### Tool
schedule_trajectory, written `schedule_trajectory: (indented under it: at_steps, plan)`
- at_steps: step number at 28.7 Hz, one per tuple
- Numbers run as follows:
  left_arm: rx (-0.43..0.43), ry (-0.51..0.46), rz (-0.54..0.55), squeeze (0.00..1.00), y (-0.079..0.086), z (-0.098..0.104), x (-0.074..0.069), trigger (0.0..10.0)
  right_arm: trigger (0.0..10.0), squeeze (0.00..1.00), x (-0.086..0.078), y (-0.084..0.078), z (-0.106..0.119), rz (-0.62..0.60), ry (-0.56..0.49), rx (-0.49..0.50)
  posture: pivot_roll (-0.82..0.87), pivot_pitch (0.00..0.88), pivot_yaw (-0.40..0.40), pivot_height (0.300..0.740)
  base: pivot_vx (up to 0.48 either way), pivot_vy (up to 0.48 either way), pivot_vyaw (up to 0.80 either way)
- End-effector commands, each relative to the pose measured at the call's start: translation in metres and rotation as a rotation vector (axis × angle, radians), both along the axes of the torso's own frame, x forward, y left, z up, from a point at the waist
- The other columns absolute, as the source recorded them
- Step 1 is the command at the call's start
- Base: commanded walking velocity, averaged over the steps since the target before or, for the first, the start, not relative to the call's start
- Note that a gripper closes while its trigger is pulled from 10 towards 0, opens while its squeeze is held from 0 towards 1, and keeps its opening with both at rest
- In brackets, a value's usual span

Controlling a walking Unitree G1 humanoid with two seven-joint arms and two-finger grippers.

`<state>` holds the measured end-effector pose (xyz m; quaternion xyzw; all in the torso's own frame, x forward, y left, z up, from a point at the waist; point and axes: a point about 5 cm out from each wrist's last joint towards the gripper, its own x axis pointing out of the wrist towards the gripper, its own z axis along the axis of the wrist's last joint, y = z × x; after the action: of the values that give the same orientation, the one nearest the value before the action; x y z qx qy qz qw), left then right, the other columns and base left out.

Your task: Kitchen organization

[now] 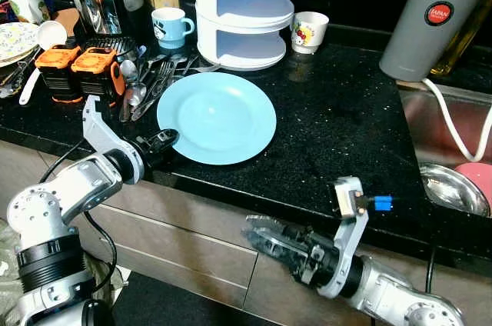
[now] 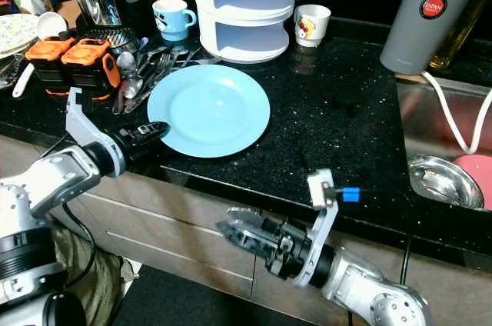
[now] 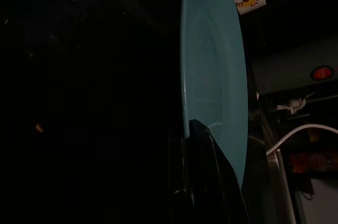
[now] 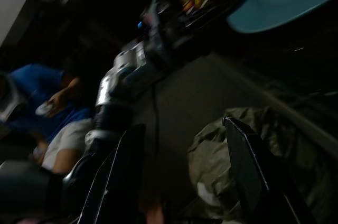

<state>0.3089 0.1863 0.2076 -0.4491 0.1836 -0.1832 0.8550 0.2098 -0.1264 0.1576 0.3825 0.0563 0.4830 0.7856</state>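
Left gripper at blue plate rim

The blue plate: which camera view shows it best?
The left eye view: the whole blue plate is held tilted above the black counter, the left hand at its near rim. The left wrist view shows it edge-on; the right wrist view catches one corner.

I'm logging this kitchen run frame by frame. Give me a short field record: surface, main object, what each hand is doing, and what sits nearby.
surface: black speckled stone counter
main object: round light-blue plate, held tilted above the counter near its front edge
left hand: at the plate's near-left rim, holding it up
right hand: in front of the counter edge, fingers open, holding nothing
nearby: pile of metal cutlery, blue mug, white tiered container, grey thermos
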Motion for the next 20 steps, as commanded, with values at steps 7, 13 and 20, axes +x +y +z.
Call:
schedule_trajectory:
  at_steps: [7, 13, 20]
  plan:
    - [-0.010, -0.208, -0.020, 0.00, -0.018, 0.038, 0.000, 0.0, 10.0, 0.00, 0.004, -0.009, -0.005, -0.110, 0.053, 0.010, 0.04, 0.053, 0.029, 0.740, 0.000, 0.000, 0.00]
    - [-0.059, -0.319, -0.090, 0.00, -0.033, 0.052, -0.004, 0.0, 10.0, 0.00, 0.003, -0.009, -0.005, -0.137, 0.066, 0.034, 0.03, 0.050, 0.043, 0.740, 0.000, 0.000, -0.79]
    - [-0.078, -0.377, -0.187, 0.00, -0.056, 0.059, -0.009, 10.0, 10.0, 0.00, 0.002, -0.014, 0.000, -0.207, 0.033, 0.088, 0.02, 0.046, 0.059, 0.740, 0.000, 0.000, -0.80]
